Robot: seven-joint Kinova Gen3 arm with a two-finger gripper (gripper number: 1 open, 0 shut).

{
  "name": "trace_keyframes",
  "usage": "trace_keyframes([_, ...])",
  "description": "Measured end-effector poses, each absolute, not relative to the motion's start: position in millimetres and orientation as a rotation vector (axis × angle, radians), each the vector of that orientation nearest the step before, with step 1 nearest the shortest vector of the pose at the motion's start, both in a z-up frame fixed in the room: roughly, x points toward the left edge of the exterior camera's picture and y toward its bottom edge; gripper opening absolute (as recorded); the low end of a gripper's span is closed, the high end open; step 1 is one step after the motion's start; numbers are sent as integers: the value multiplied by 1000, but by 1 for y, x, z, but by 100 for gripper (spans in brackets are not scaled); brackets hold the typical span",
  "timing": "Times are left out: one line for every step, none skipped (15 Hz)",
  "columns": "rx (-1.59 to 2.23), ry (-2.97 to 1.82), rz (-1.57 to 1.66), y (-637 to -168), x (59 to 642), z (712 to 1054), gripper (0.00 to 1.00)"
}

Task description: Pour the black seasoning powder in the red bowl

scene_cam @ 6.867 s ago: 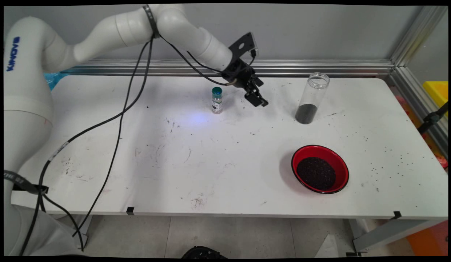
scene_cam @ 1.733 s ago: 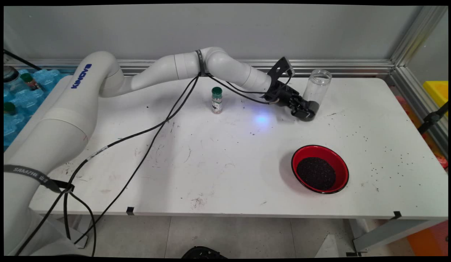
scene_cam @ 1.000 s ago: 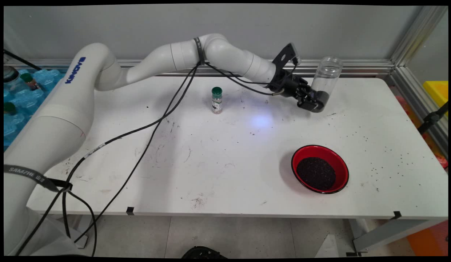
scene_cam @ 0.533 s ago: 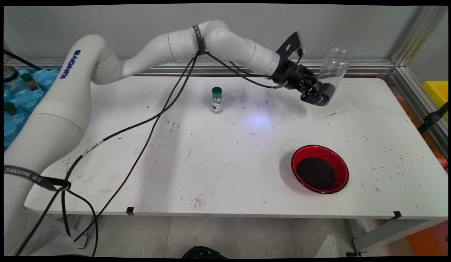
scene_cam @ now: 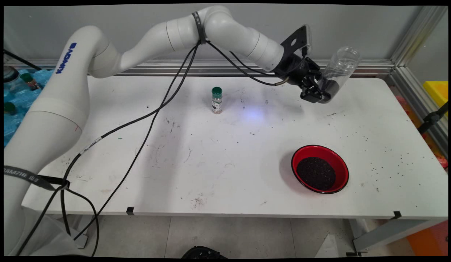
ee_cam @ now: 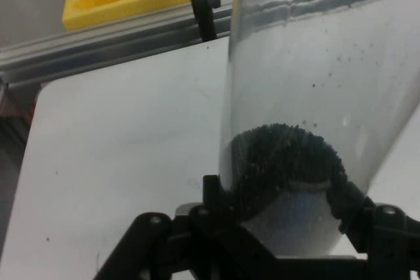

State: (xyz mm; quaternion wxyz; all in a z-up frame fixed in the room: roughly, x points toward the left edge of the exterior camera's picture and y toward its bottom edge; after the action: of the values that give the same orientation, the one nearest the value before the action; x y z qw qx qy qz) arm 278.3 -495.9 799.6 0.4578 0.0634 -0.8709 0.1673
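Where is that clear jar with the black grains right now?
In the main view the jar is off the table at far right, tilted, gripped near its base by the end effector, beyond the red bowl.

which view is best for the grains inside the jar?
Hand view: the black grains fill the middle of the picture, heaped at the jar's lower end between the end effector's fingers. In the main view the jar is tilted above the table and the grains are only a dark patch, partly behind the end effector.
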Motion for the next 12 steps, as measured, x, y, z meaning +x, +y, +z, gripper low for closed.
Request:
trace_keyframes([126,-2156,427,-494,277,803,0])
trace_keyframes([95,-2166,441,-491,275,807,0])
trace_keyframes([71,-2174,451,-489,274,810,0])
trace_keyframes([41,-2183,464,-487,273,813,0])
trace_keyframes([14,-2191,478,-484,271,815,0])
trace_keyframes([-7,-2198,490,-483,270,817,0])
trace_keyframes([-22,-2203,499,-482,270,819,0])
trace_keyframes([-38,-2209,512,-481,269,820,0])
trace_keyframes([-50,-2214,522,-480,269,821,0])
trace_keyframes([-70,-2222,535,-479,268,822,0])
trace_keyframes([-84,-2227,544,-479,267,823,0])
trace_keyframes([-106,-2229,559,-477,266,824,0])
